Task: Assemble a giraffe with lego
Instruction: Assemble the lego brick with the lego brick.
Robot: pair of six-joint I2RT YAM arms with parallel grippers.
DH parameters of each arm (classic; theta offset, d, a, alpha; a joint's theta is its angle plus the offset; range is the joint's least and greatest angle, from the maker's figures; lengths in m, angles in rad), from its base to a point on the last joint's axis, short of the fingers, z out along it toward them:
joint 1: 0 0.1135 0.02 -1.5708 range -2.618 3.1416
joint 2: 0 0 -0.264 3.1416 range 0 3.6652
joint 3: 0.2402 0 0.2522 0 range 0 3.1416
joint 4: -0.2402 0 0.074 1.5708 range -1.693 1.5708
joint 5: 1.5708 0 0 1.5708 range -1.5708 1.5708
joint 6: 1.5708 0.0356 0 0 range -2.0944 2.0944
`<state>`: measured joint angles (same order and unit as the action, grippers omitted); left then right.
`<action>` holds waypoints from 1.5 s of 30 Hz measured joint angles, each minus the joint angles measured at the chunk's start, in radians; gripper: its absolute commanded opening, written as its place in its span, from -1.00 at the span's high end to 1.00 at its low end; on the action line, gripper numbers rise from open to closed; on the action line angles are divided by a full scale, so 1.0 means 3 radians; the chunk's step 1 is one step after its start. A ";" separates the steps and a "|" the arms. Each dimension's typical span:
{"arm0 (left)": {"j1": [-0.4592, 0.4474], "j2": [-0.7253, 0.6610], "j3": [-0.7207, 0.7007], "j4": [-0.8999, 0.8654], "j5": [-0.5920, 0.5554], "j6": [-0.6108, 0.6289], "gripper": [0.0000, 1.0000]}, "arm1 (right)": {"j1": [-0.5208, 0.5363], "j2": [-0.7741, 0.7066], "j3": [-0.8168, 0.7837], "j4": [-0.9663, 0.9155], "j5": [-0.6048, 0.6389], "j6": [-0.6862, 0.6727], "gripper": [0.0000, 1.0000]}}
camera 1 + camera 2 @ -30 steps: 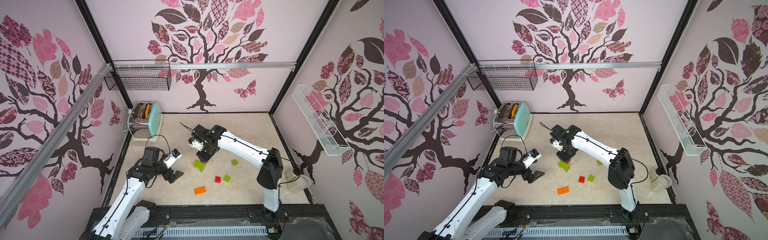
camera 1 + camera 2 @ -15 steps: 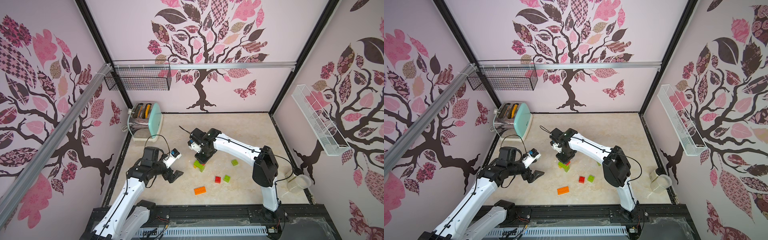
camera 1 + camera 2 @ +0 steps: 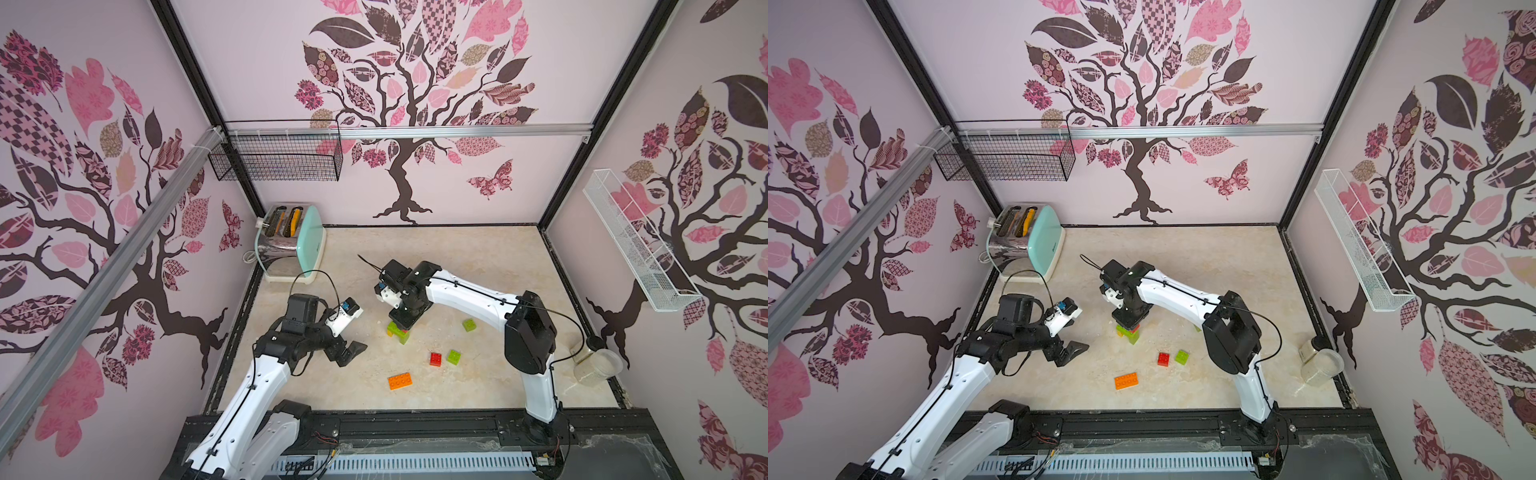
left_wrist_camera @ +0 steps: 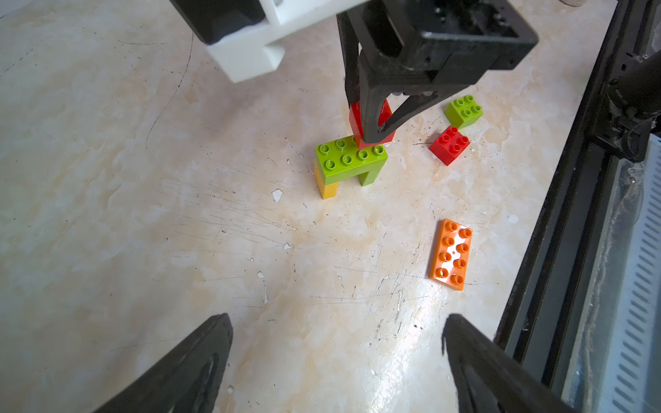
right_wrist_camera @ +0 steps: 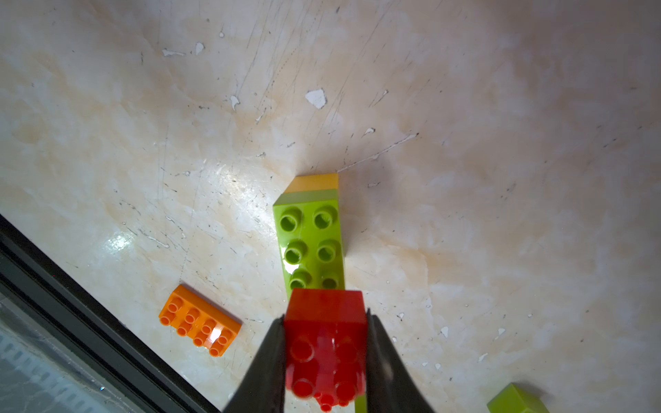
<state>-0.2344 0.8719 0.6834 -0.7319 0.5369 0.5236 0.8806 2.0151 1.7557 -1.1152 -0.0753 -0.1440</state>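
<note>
DESK: Any wording legible?

PHOTOGRAPHER: Only a small mark on the mint side of the toaster (image 3: 309, 245), and it is too small to read.

DESK: Brick count?

PHOTOGRAPHER: Eight: four lime green, two red, one yellow, one orange. The giraffe (image 4: 348, 162), part built, stands near the middle of the table (image 3: 457, 257). It has a long lime green body on one yellow leg and one lime green leg.

DESK: The claws?

PHOTOGRAPHER: The right gripper (image 5: 325, 318) is clamped on the held red brick (image 4: 385, 112), which is in the air just above one end of the body's top. It is not yet pressed home. The left gripper (image 4: 334, 321) is spread wide and grasps nothing. It hangs over bare table, well apart from the giraffe.

DESK: Loose pieces?

PHOTOGRAPHER: Four, studs up. The loose red brick (image 4: 450, 144) lies just beside the near lime green brick (image 4: 463, 111). The far lime green brick (image 3: 468, 324) lies apart, close under the right arm. The orange brick (image 4: 451, 258) is nearest the front rail.
</note>
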 measured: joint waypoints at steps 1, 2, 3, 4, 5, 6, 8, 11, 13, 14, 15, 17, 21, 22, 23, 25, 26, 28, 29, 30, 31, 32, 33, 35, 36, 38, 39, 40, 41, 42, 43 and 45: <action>0.0000 0.0000 0.0000 0.0000 0.0001 0.0000 -0.96 | 0.0000 0.0000 0.0000 0.0005 0.0001 0.0000 1.00; 0.0000 0.0000 0.0000 0.0000 0.0001 0.0000 -0.96 | 0.0000 0.0001 0.0000 0.0008 0.0003 0.0000 1.00; 0.0000 0.0000 0.0000 0.0000 0.0004 0.0000 -0.96 | 0.0000 0.0001 0.0000 0.0008 0.0003 0.0000 1.00; 0.0000 0.0000 0.0000 0.0000 0.0008 0.0000 -0.96 | 0.0000 0.0003 0.0000 0.0009 0.0001 0.0000 1.00; 0.0000 0.0000 0.0000 0.0000 0.0011 0.0000 -0.96 | 0.0001 0.0005 0.0000 0.0010 0.0001 0.0000 1.00; 0.0000 0.0000 0.0000 0.0000 0.0013 0.0000 -0.96 | 0.0006 0.0006 0.0000 0.0014 0.0000 0.0000 1.00; 0.0000 -0.0005 0.0000 0.0000 0.0015 0.0000 -0.96 | 0.0014 0.0017 0.0000 0.0023 0.0000 0.0000 1.00; 0.0000 -0.0014 0.0000 0.0001 0.0018 0.0000 -0.96 | 0.0034 0.0043 0.0000 0.0031 0.0003 0.0000 1.00; 0.0000 -0.0015 -0.0001 0.0001 0.0022 0.0000 -0.96 | 0.0046 0.0070 -0.0001 0.0033 0.0004 0.0001 1.00; 0.0000 -0.0015 -0.0001 0.0001 0.0022 0.0000 -0.96 | 0.0050 0.0079 -0.0003 0.0033 0.0003 0.0001 1.00; 0.0000 -0.0015 -0.0001 0.0001 0.0022 0.0000 -0.96 | 0.0052 0.0086 -0.0005 0.0033 0.0004 0.0001 1.00; 0.0000 -0.0015 -0.0001 0.0003 0.0022 0.0000 -0.96 | 0.0053 0.0086 -0.0009 0.0033 0.0005 0.0001 1.00; 0.0000 -0.0015 -0.0004 0.0010 0.0022 0.0000 -0.96 | 0.0057 0.0086 -0.0025 0.0052 0.0033 0.0000 1.00; 0.0000 -0.0015 -0.0008 0.0014 0.0023 0.0000 -0.96 | 0.0057 0.0086 -0.0037 0.0064 0.0039 0.0000 1.00; 0.0000 -0.0015 -0.0014 0.0019 0.0023 0.0000 -0.96 | 0.0058 0.0086 -0.0038 0.0069 0.0046 0.0001 1.00; 0.0000 -0.0015 -0.0023 0.0018 0.0023 0.0000 -0.96 | 0.0060 0.0086 -0.0042 0.0075 0.0056 0.0001 1.00; 0.0000 -0.0015 -0.0023 0.0018 0.0023 0.0000 -0.96 | 0.0062 0.0085 -0.0047 0.0081 0.0064 0.0001 1.00; 0.0000 -0.0015 -0.0023 0.0019 0.0023 0.0000 -0.96 | 0.0065 0.0080 -0.0058 0.0095 0.0075 0.0003 0.99; 0.0000 -0.0014 -0.0023 0.0019 0.0023 0.0000 -0.96 | 0.0065 0.0079 -0.0066 0.0103 0.0081 0.0004 0.99; 0.0001 -0.0014 -0.0023 0.0019 0.0023 0.0000 -0.96 | 0.0065 0.0074 -0.0076 0.0122 0.0092 0.0004 0.99; 0.0001 -0.0014 -0.0023 0.0019 0.0023 0.0000 -0.96 | 0.0065 0.0066 -0.0089 0.0139 0.0100 0.0004 1.00; 0.0000 -0.0014 -0.0023 0.0019 0.0023 0.0000 -0.96 | 0.0065 0.0055 -0.0107 0.0158 0.0104 0.0005 1.00; 0.0000 -0.0014 -0.0023 0.0019 0.0023 0.0000 -0.96 | 0.0065 0.0041 -0.0126 0.0177 0.0108 0.0008 1.00; 0.0000 -0.0014 -0.0023 0.0019 0.0023 0.0000 -0.96 | 0.0065 0.0019 -0.0160 0.0211 0.0111 0.0014 1.00; 0.0000 -0.0014 -0.0023 0.0020 0.0023 0.0000 -0.96 | 0.0065 0.0010 -0.0170 0.0221 0.0111 0.0014 1.00; 0.0000 -0.0014 -0.0023 0.0019 0.0023 0.0000 -0.96 | 0.0065 0.0004 -0.0182 0.0234 0.0109 0.0013 1.00; 0.0000 -0.0013 -0.0023 0.0019 0.0023 0.0000 -0.96 | 0.0065 -0.0001 -0.0187 0.0238 0.0109 0.0013 1.00; 0.0000 -0.0011 -0.0023 0.0020 0.0023 0.0000 -0.96 | 0.0065 -0.0003 -0.0191 0.0243 0.0109 0.0011 1.00; 0.0000 -0.0011 -0.0023 0.0019 0.0023 0.0000 -0.96 | 0.0065 -0.0009 -0.0200 0.0251 0.0108 0.0009 1.00; 0.0000 -0.0011 -0.0023 0.0020 0.0024 0.0000 -0.96 | 0.0065 -0.0022 -0.0215 0.0261 0.0107 0.0005 1.00; 0.0000 -0.0011 -0.0023 0.0020 0.0024 0.0000 -0.96 | 0.0065 -0.0034 -0.0233 0.0268 0.0108 0.0003 1.00; 0.0000 -0.0011 -0.0023 0.0020 0.0024 0.0000 -0.96 | 0.0065 -0.0056 -0.0261 0.0268 0.0111 0.0000 1.00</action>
<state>-0.2344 0.8684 0.6765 -0.7258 0.5442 0.5236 0.9001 1.9984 1.6775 -1.0348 -0.0422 -0.1440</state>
